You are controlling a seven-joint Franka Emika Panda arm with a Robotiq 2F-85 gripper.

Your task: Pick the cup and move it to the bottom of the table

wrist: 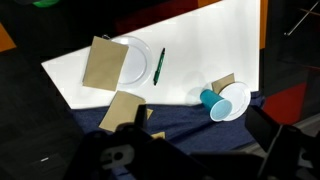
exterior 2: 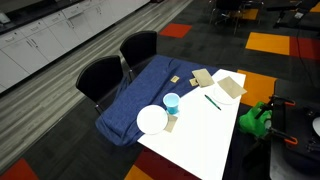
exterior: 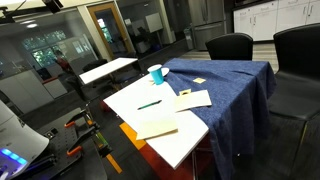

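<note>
The cup (exterior 2: 172,101) stands upright on the surface (exterior 2: 200,135), at the place where the bare white part meets the blue cloth (exterior 2: 135,100). It stands just beside a white plate (exterior 2: 152,120), and a small brown paper (exterior 2: 170,123) lies next to its foot. In the wrist view the cup (wrist: 212,103) is seen at the right, against the plate (wrist: 236,100), well apart from the pen (wrist: 158,66) and the larger papers (wrist: 103,62).

The pincer (wrist: 200,160) shows only as dark, blurred shapes at the lower edge of the wrist view. Its two sides seem to be wide apart and it holds nothing; it is high above the surface and far from the cup.

I judge the cup to be light and probably empty, since nothing can be seen inside. Its wall looks smooth and thin, so a hard squeeze could dent it or make it slip. The best hold is across the middle of the body, with the fingers on the sides away from the plate.
</note>
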